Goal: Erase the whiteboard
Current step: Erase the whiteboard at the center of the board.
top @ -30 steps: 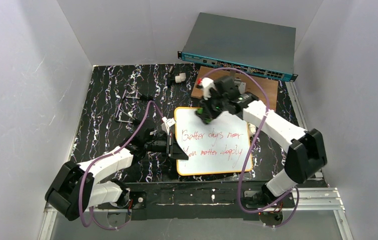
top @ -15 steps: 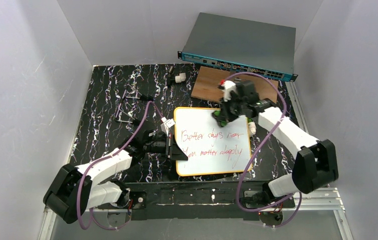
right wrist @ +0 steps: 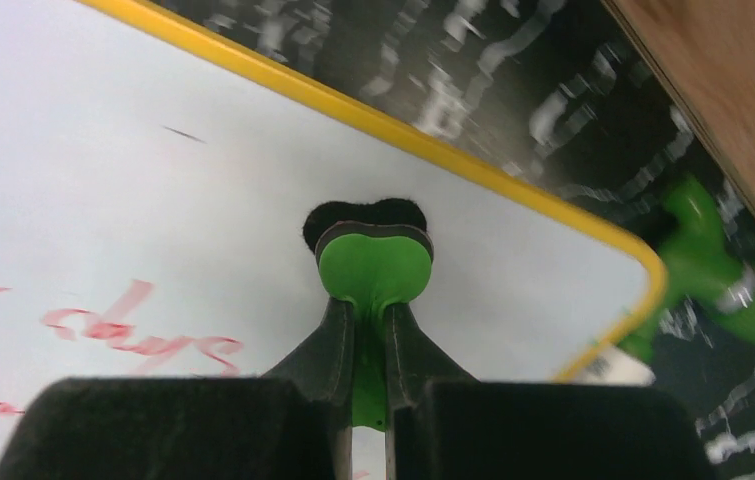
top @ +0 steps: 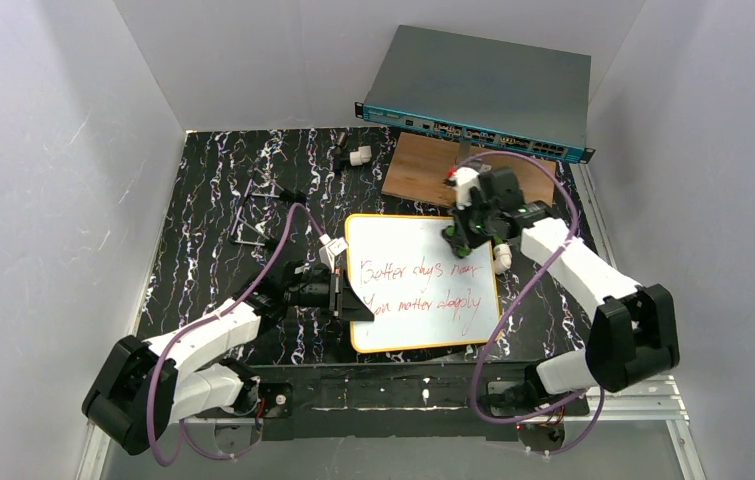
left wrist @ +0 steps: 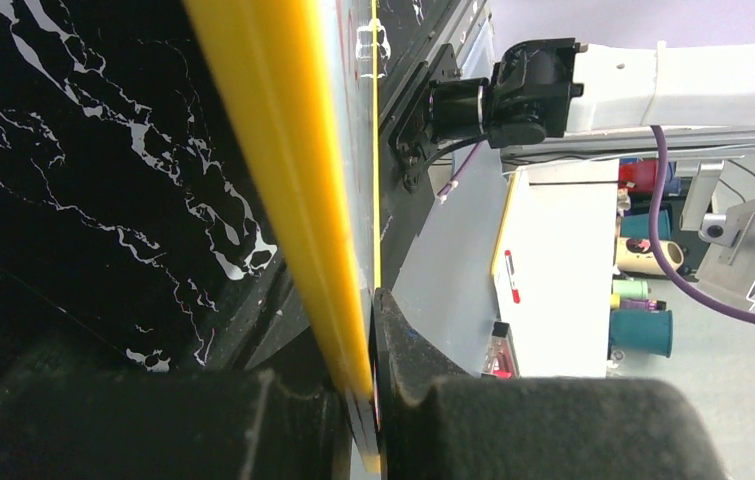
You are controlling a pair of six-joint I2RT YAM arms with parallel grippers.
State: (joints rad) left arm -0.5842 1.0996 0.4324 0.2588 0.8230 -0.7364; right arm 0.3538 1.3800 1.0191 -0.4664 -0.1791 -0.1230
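Pinning the whiteboard [top: 408, 232] mid-table, our left gripper [top: 351, 300] clamps its left rim, while our right gripper [top: 465, 230] pinches a green eraser [right wrist: 373, 265] at the far-right corner. All the red writing [top: 421, 287] is untouched, so next we'd press down and sweep nearer.

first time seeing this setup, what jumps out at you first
The whiteboard, in the middle of the top view with two lines of red handwriting, draws the eye first. The left gripper pinches its left edge, while the right gripper holds a green eraser at its far right corner. A grey network switch sits behind.
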